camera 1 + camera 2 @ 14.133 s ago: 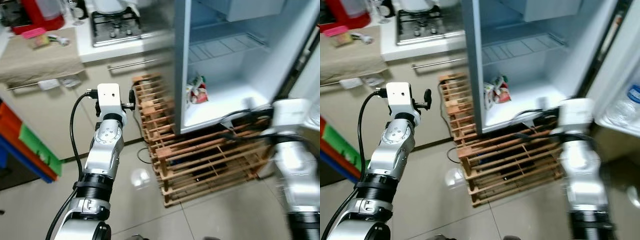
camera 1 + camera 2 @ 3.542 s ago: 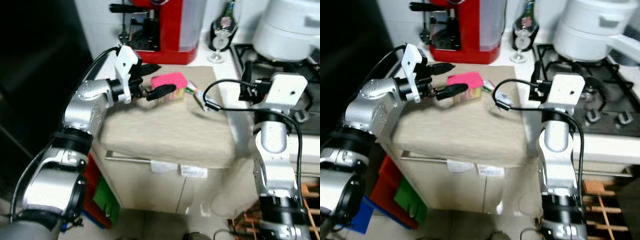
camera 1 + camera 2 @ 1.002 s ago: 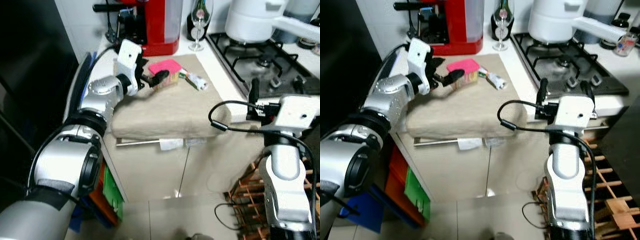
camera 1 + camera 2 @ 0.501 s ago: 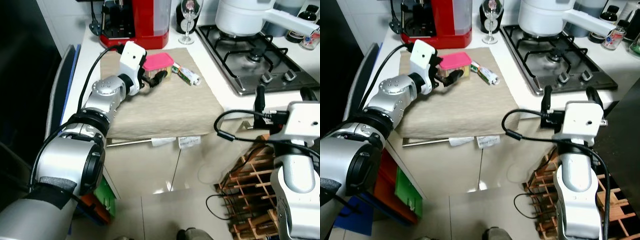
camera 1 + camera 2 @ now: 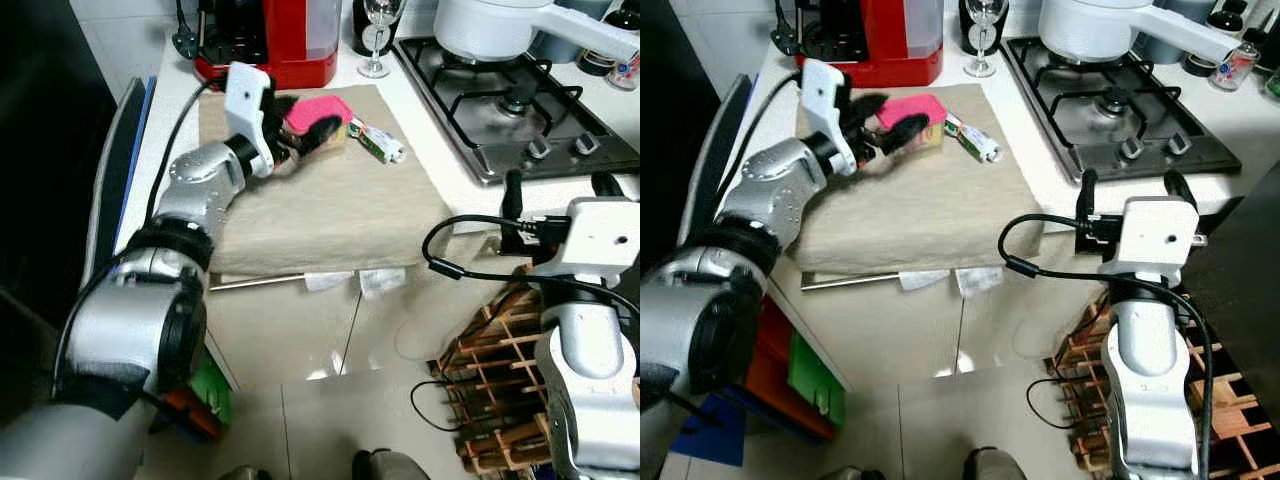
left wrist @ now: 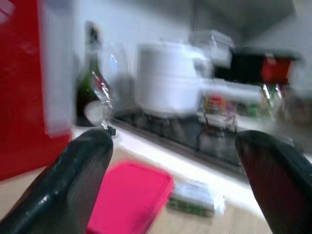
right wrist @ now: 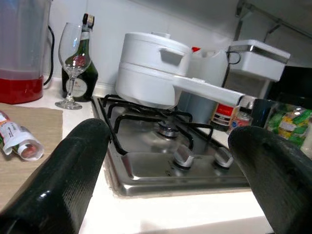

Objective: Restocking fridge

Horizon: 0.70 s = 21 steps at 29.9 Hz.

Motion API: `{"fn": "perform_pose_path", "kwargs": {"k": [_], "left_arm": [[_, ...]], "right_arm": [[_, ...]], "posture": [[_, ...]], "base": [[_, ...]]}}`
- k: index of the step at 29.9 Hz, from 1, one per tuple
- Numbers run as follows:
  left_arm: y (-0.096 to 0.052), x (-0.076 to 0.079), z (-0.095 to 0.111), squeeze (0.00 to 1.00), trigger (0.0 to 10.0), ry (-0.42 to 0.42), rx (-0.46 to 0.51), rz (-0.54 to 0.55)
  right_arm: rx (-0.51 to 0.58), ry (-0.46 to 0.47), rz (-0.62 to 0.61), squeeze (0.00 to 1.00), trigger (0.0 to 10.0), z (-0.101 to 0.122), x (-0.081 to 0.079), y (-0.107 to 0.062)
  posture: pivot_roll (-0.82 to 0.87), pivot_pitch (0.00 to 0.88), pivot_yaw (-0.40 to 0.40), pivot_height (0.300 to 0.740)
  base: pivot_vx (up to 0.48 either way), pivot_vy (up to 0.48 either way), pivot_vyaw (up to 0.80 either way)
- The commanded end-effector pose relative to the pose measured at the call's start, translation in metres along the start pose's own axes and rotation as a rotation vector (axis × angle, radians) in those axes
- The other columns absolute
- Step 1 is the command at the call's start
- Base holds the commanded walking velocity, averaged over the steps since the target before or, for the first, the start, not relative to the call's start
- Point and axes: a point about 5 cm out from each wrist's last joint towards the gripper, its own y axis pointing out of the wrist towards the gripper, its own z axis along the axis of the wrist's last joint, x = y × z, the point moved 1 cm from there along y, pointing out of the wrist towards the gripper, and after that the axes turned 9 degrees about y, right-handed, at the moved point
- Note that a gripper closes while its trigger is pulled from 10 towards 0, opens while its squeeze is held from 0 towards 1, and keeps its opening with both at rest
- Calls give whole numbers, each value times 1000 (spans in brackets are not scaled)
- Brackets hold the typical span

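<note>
Fingers of the left claw (image 5: 305, 140) are spreading wide around a pink-lidded container (image 5: 318, 115) in the left eye view, one finger passing in front of it and the other behind, though whether they are touching it cannot be told. The container is sitting on a beige cloth (image 5: 330, 210) covering the table (image 5: 440, 175), with a small tube (image 5: 377, 143) lying just beyond the claw's tips. A red coffee machine (image 5: 290, 35) is standing behind the claw (a wine glass (image 5: 378, 30) beside it).

Seen from the right eye view, the right claw (image 5: 1127, 190) is hovering off the table's front edge, well apart from the container, its two fingers standing wide open and gripping nothing. A gas hob (image 5: 1110, 110) is lying just ahead of it, carrying a white pot (image 5: 1100, 25).

Blurred as it is, the left wrist view is showing the pink lid (image 6: 129, 197) between the parted fingers (image 6: 73, 185).

From the right wrist view, the hob (image 7: 170, 146) and pot (image 7: 156, 68) are sitting between the spread fingers (image 7: 63, 170).
</note>
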Motion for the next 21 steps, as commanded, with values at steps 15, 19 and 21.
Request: {"fn": "perform_pose_path", "kwargs": {"k": [15,19,21], "left_arm": [[-22,17,16,0,10000,51,53,260],[-20,22,14,0,10000,2,35,277],[-16,31,11,0,10000,-11,26,220]], "right_arm": [[112,90,28,200,10000,4,-25,39],[135,106,43,204,10000,6,-28,42],[144,107,42,204,10000,6,-27,45]], "posture": [[-103,0,40,740],[-111,0,42,740],[-113,0,41,740]], "base": [[223,67,0],[442,0,0],[480,0,0]]}}
